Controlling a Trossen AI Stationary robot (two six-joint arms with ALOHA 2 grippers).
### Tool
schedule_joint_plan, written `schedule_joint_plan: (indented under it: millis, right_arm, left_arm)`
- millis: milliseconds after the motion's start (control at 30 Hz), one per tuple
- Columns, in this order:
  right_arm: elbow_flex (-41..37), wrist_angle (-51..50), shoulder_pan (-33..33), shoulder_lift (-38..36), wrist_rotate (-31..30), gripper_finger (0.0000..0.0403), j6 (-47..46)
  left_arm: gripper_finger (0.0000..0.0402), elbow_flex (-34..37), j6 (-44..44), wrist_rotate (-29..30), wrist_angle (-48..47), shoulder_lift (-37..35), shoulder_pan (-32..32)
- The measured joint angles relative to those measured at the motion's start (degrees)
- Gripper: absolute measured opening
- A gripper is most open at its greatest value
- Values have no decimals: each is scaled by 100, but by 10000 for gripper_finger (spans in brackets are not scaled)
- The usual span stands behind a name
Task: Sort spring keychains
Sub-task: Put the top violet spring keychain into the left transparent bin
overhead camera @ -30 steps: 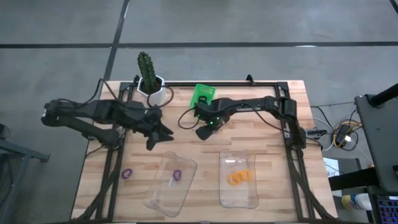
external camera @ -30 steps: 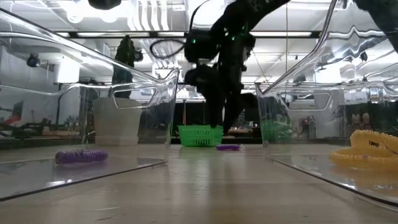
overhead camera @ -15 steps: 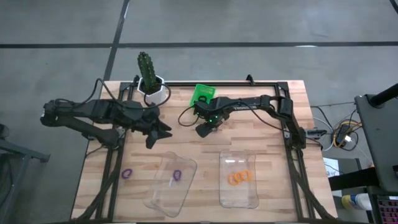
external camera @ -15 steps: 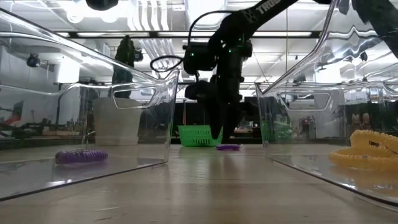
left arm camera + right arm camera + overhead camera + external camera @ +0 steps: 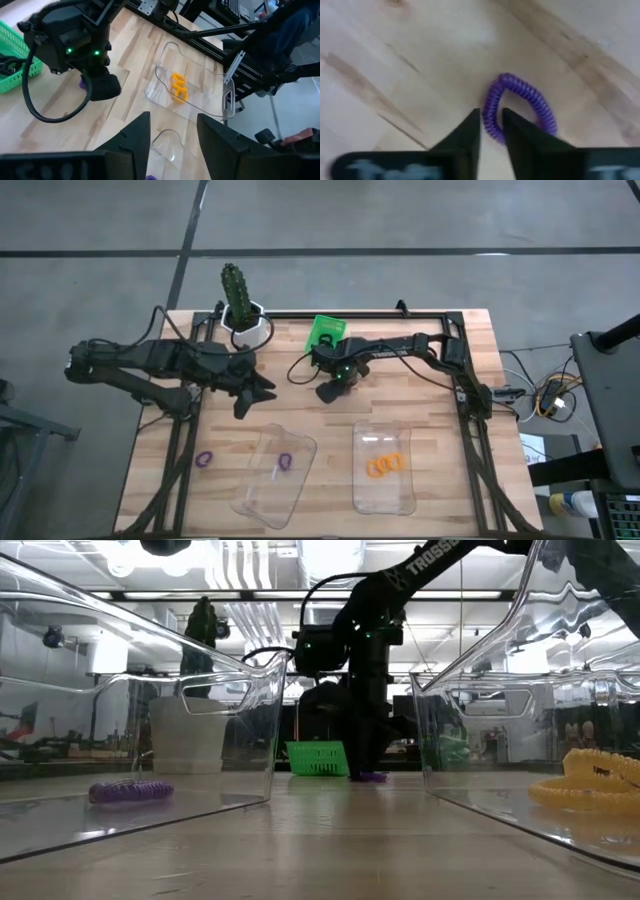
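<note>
1. Progress, sorted stock: orange spring keychains (image 5: 384,464) lie bunched in the clear tray at lower right (image 5: 386,492) of the high view; one purple keychain (image 5: 284,462) lies in the clear tray at lower centre-left (image 5: 262,500).
2. Progress, unsorted stock: a second purple keychain (image 5: 204,459) lies on the bare desk (image 5: 420,395) at lower left of the high view, just outside the left tray. Another purple loop (image 5: 520,107) lies on the wood at frame centre, under the right arm. Dark loops show in the green basket (image 5: 325,333) at upper centre; their count cannot be told.
3. Judgement: sorting is partway; at least two purple pieces and the basket contents are left.
4. Right tool (image 5: 490,127): low over the desk at centre of the high view, just below the green basket, arm reaching in from the right. Its fingers straddle one side of the purple loop, narrowly parted and not clearly clamped on the coil.
5. Left tool (image 5: 170,135): at centre-left of the high view, above the desk and off the trays, fingers spread apart and holding nothing, pointed toward the right arm.
6. Fixture: potted cactus (image 5: 237,295) at upper left of the desk, clear of both arms.
</note>
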State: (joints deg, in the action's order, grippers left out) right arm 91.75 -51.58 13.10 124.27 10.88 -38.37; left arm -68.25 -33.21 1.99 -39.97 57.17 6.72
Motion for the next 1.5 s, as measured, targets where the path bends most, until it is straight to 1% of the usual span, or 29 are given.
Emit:
schedule_joint_plan:
  millis: [67,133,300,467,533,667,767,900,1000,1100,1233,1300,1367,1433,1500]
  right_arm:
    - [4,-3,-3,0,91,31,105]
    - [17,1,-9,0,130,20,180]
    - [94,-45,-66,-45,175,11,240]
    - [262,-53,-236,-318,175,10,256]
    - [345,-40,-318,-481,185,10,264]
    - [516,-14,-500,-906,291,9,310]
    - [628,95,-647,-1306,569,9,491]
    - [668,664,-768,-1822,1435,8,617]
    - [646,1382,-831,-2148,2052,8,557]
    - [642,2168,-850,-2399,2575,8,533]
    - [642,3260,-848,-2542,3264,8,4]
    - [640,3740,-866,-2553,3459,8,-244]
    - [637,4046,-885,-2553,3490,8,-348]
    - [637,4114,-905,-2553,3416,8,-376]
    - [637,4110,-907,-2540,3320,8,-385]
  left_arm:
    - [153,0,10,62,-2,0,0]
    - [153,0,37,111,0,0,-1]
    - [153,0,104,116,-2,0,-15]
    - [153,2,111,114,-150,0,-24]
    - [153,2,109,139,-248,0,-24]
    - [153,4,114,384,-498,0,-24]
    - [153,7,179,438,-566,0,-28]
    - [153,9,251,346,-516,-11,-28]
    - [153,9,292,342,-397,-26,-28]
    - [153,11,567,344,-101,-9,-28]
    - [153,11,759,339,511,-9,-28]
    - [153,11,847,339,848,-9,-26]
    - [153,11,876,337,1186,-9,-26]
    - [153,11,857,279,1461,-9,-26]
    - [153,11,799,92,1690,-18,-26]
